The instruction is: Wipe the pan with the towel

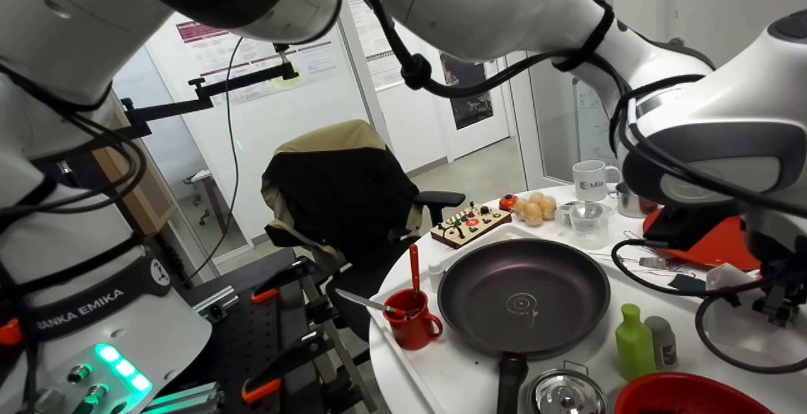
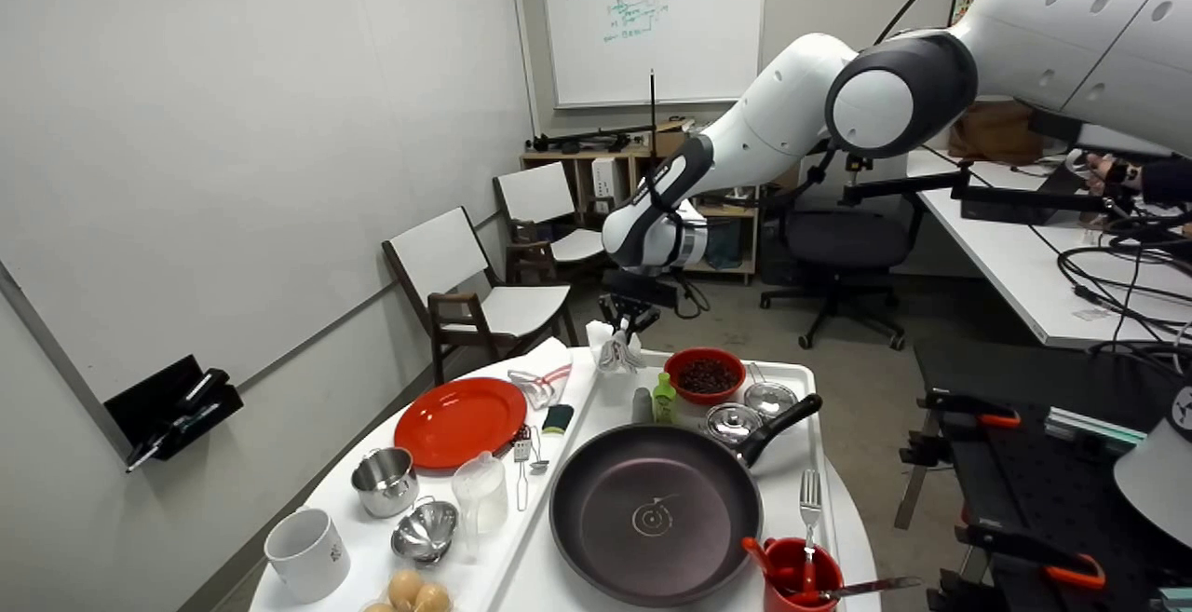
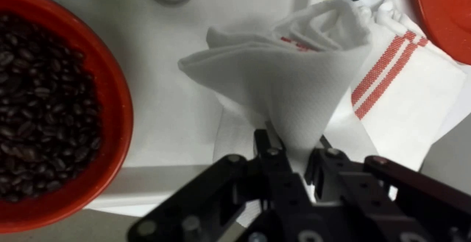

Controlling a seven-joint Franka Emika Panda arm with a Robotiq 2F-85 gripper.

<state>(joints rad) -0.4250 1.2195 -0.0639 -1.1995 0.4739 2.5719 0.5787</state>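
The gripper [image 3: 298,150] is clenched on a gathered fold of white kitchen towel [image 3: 290,83], the cloth pinched between its fingertips. In the wrist view the held bunch is narrowest at the fingers and fans out up the picture, with one pointed corner turned left, toward a red bowl [image 3: 123,124] of coffee beans [image 3: 44,124]. To its right a flat, red-striped length of cloth [image 3: 423,94] lies beside a red plate [image 3: 449,17]; whether both are the same towel cannot be told. In an exterior view the towel hangs at a corner of the white tray [image 2: 778,482]; contact with the tray is unclear. A grey shaker [image 2: 642,405] and a green bottle [image 2: 663,400] stand upright between it and the frying pan [image 2: 652,556]. The pan sits open side up, well apart from the towel. Its long axis runs from lower left to upper right there, the handle [image 2: 782,428] pointing past round shiny lids [image 2: 733,421] toward the tray's edge. A red mug [image 1: 408,332] holding cutlery stands just beside the pan.
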